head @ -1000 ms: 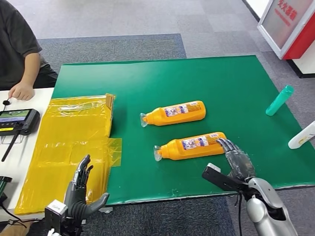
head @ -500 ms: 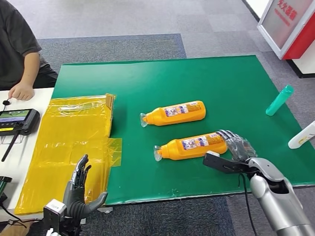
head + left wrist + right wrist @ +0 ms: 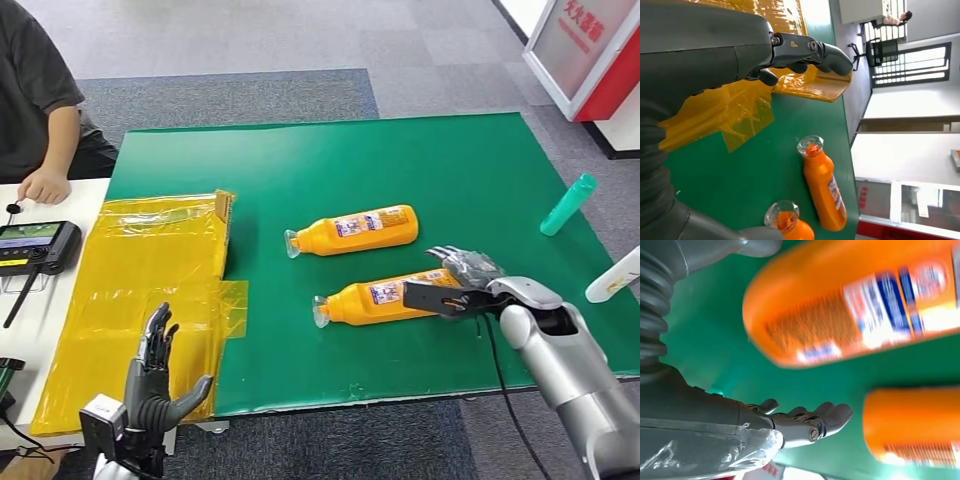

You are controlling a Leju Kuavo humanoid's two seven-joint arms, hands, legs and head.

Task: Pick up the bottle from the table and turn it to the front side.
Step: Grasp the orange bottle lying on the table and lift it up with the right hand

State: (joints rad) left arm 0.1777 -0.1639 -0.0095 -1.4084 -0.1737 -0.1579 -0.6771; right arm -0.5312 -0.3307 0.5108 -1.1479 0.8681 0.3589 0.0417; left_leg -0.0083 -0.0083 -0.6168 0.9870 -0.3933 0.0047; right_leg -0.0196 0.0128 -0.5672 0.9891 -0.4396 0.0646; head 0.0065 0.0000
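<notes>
Table (image 3: 468,170) under green mat, grey carpet tiles (image 3: 226,40), orange bottle (image 3: 377,295), right hand (image 3: 462,272) open beside it

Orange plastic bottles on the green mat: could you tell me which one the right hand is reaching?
The nearer orange plastic bottle; the right hand is at its base. The farther orange bottle lies apart.

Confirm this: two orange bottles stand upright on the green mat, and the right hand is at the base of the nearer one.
Not quite. The head view shows both orange bottles, the farther and the nearer, lying on their sides on the green mat, not upright. The right hand is indeed at the nearer one's base.
</notes>
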